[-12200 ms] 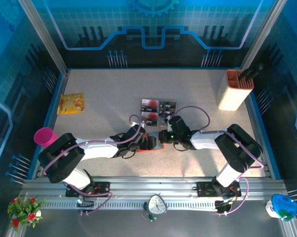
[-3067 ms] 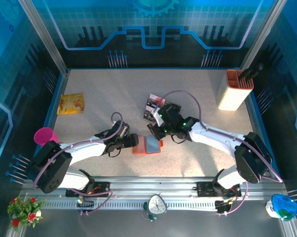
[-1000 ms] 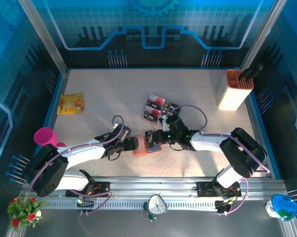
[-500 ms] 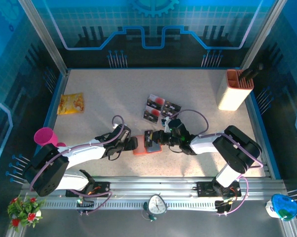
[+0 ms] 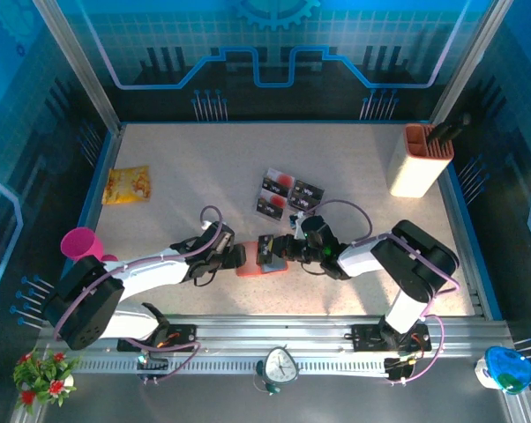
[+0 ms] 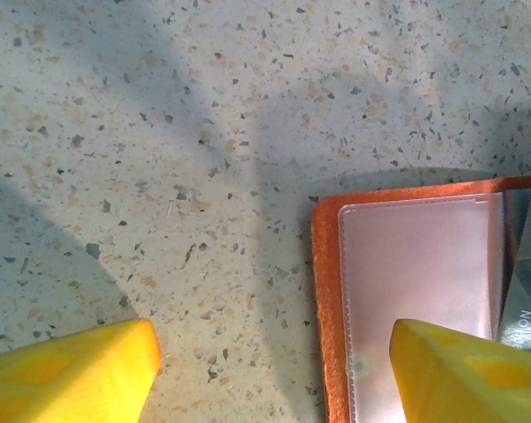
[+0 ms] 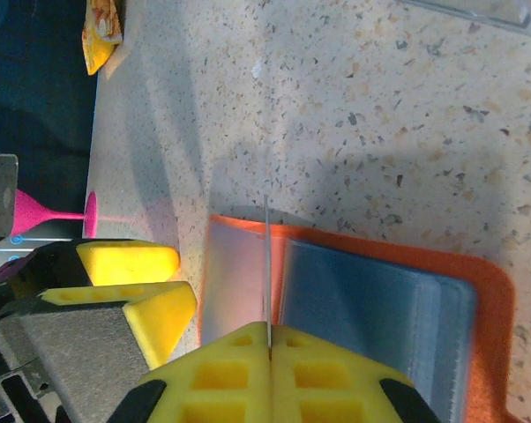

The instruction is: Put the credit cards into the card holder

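The orange-red card holder (image 5: 252, 264) lies open on the table, its clear pocket (image 6: 415, 273) on the left flap and blue-grey pockets (image 7: 362, 300) on the right. My right gripper (image 7: 268, 330) is shut on a credit card (image 7: 266, 256), seen edge-on and upright over the fold between the flaps. From above, that card (image 5: 269, 249) is a dark patch over the holder, with the right gripper (image 5: 283, 249) just right of it. My left gripper (image 6: 270, 374) is open, straddling the holder's left edge, one finger (image 6: 464, 370) over the clear pocket. More credit cards (image 5: 287, 196) lie further back.
A clear tray edge (image 7: 477, 11) lies beyond the holder. A cream-and-orange container (image 5: 420, 160) stands at the back right. A yellow packet (image 5: 126, 185) lies at the left and a pink cup (image 5: 80, 242) stands at the table's left edge.
My right gripper has crept left with the card, further over the card holder. The left arm has moved left, its jaws a little narrower.
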You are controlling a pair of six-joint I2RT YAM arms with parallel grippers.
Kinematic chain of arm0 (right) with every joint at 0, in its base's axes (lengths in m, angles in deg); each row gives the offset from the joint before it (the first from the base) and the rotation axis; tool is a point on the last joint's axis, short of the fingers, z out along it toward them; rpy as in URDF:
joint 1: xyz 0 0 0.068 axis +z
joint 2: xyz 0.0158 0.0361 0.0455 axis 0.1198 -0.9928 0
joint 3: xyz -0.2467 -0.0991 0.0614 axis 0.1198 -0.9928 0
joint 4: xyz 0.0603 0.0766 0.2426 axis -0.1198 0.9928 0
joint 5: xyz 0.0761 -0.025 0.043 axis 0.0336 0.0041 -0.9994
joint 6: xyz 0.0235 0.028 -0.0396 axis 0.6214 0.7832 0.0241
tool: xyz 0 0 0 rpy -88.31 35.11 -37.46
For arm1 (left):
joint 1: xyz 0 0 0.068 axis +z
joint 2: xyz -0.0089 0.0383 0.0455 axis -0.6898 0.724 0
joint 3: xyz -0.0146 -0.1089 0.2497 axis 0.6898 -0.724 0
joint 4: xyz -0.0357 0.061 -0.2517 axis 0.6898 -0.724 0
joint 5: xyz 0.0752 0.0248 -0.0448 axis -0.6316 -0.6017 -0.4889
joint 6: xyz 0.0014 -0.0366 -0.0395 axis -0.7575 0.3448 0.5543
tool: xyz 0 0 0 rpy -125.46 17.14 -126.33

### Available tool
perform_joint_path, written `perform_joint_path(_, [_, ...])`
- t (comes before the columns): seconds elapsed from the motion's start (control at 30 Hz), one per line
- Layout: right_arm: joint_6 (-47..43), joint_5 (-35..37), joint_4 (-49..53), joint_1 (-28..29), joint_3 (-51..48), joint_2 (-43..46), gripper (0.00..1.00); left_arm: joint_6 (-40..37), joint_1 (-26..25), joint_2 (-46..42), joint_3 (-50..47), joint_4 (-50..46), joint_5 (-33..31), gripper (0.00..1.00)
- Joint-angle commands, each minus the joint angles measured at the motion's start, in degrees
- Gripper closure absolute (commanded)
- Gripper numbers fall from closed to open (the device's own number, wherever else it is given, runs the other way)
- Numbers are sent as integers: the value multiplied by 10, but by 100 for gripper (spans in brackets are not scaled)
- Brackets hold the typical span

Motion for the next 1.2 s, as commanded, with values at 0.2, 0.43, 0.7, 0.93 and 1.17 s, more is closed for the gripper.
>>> perform_joint_path(0.2, [24, -16, -52, -4, -17, -27, 100, 0, -1, 26, -20, -17, -1, 28])
perform_joint_path(0.43, [17, -28, -36, 0, -11, -28, 100, 0, 0, 33, -19, -14, -1, 28])
perform_joint_path(0.7, [16, -34, -14, 3, -9, -30, 100, 0, -1, 39, -18, -11, 2, 28])
perform_joint_path(0.93, [12, -42, 19, 3, 0, -29, 100, -2, 0, 41, -19, -9, 2, 28])
perform_joint_path(1.17, [-2, -49, 72, 5, 21, -22, 100, -1, -1, 45, -18, -5, 2, 29])
